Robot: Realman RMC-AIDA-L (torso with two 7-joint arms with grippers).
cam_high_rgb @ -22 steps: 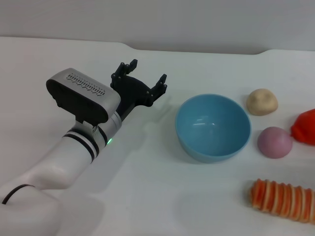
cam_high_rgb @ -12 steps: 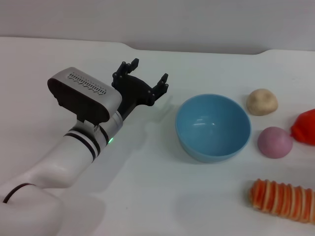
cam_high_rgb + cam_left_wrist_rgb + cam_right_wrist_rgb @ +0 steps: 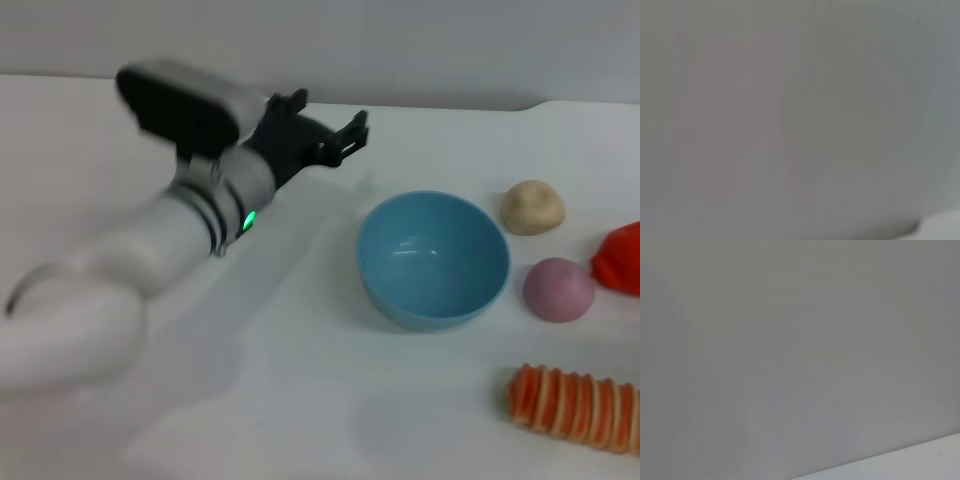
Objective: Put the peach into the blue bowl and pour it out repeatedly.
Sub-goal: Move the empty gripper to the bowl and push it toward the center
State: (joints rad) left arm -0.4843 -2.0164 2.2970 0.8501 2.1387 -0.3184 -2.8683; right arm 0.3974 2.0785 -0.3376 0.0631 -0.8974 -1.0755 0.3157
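The light blue bowl [image 3: 433, 259] stands empty and upright on the white table. The pink-mauve peach [image 3: 558, 289] lies on the table just right of the bowl, apart from it. My left gripper [image 3: 326, 127] is open and empty, raised above the table behind and to the left of the bowl. The right gripper is out of view. Both wrist views show a plain grey wall and a bit of the white table.
A beige lumpy ball [image 3: 532, 207] lies behind the peach. A red-orange item [image 3: 620, 258] sits at the right edge. An orange ribbed object [image 3: 572, 405] lies at the front right. The table's back edge [image 3: 420, 104] runs behind the gripper.
My left arm has swung up and toward the back right, carrying the open gripper higher and nearer the bowl. The bowl and peach have not moved.
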